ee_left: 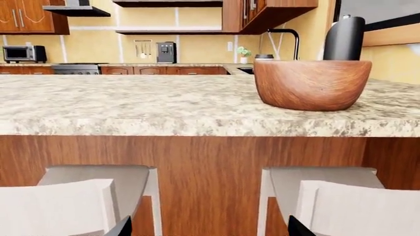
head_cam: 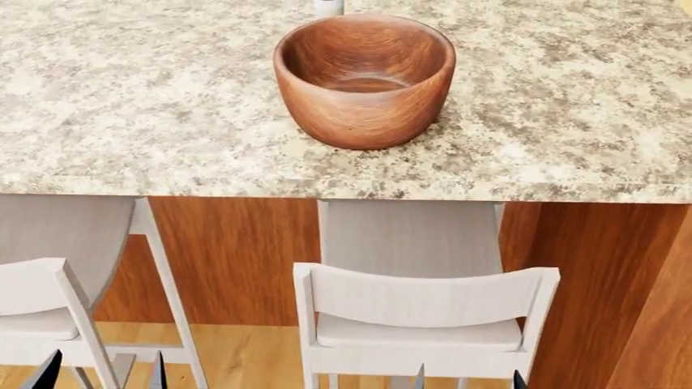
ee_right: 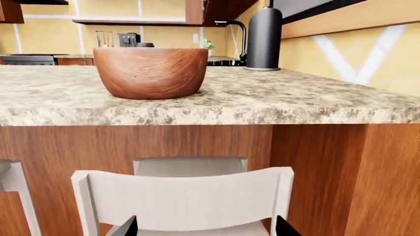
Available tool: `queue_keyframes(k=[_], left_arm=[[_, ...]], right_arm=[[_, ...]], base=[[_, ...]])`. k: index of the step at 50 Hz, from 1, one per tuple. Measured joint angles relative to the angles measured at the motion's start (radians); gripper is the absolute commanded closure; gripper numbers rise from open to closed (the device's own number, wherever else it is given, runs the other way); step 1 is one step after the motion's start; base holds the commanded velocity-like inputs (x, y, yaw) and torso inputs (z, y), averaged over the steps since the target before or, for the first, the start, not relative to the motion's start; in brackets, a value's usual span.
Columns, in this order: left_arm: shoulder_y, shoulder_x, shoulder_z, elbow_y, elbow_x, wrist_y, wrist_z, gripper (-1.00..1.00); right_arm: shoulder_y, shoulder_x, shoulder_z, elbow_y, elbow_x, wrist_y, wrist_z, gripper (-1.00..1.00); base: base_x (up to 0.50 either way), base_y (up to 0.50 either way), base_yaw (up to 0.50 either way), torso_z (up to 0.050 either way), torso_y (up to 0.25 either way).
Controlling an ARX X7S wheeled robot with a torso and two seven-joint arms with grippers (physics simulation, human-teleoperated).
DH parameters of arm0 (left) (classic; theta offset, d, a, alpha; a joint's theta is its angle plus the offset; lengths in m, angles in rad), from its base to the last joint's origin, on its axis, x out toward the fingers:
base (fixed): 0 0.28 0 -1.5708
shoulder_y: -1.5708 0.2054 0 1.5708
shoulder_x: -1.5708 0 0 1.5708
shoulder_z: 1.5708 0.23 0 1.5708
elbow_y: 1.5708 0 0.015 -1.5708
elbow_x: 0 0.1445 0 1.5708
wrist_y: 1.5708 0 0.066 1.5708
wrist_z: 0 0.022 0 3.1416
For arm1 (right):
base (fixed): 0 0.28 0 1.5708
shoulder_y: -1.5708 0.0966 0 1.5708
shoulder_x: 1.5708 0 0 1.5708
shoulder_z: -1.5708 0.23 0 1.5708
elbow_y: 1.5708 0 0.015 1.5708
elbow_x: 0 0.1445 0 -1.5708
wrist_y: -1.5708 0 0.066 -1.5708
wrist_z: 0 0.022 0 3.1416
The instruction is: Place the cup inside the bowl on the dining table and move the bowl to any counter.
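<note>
One bowl (head_cam: pixel 365 77), two stools (head_cam: pixel 424 320), one black cylinder (ee_right: pixel 263 38).

white stools (head_cam: pixel 424 320) under overhang | black cylinder (ee_right: pixel 263 38) | microwave (ee_left: pixel 23 53), blurry

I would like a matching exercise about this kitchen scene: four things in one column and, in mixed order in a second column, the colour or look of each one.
Things:
1. bowl
2. dining table
3. chair
4. tall cylinder

Looks:
A. plain off-white
B. black
C. reddish-brown wood with grain
D. pale speckled granite top

Pairs: 1-C, 2-D, 3-A, 4-B
</note>
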Motion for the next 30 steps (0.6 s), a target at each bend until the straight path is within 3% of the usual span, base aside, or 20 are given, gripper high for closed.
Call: queue_keyframes(k=[11, 23, 30], left_arm=[[-0.002, -0.033, -0.011, 0.107, -0.043, -0.098, -0.021, -1.0], [-0.1, -0.102, -0.035, 0.399, -0.168, -0.415, -0.102, -1.0], [-0.231, -0.145, -0.071, 0.563, -0.31, -0.636, -0.153, -1.0]], right_arm=[[-0.012, 0.031, 0.015, -0.12, 0.024, 0.053, 0.025, -1.0], [0.046, 0.118, 0.053, -0.401, 0.103, 0.278, 0.084, -1.0], [0.145, 0.171, 0.096, -0.549, 0.19, 0.445, 0.12, -1.0]], base=[[0.0, 0.0, 0.0, 0.0, 0.0], [0.0, 0.0, 0.0, 0.0, 0.0], [0.0, 0.0, 0.0, 0.0, 0.0]])
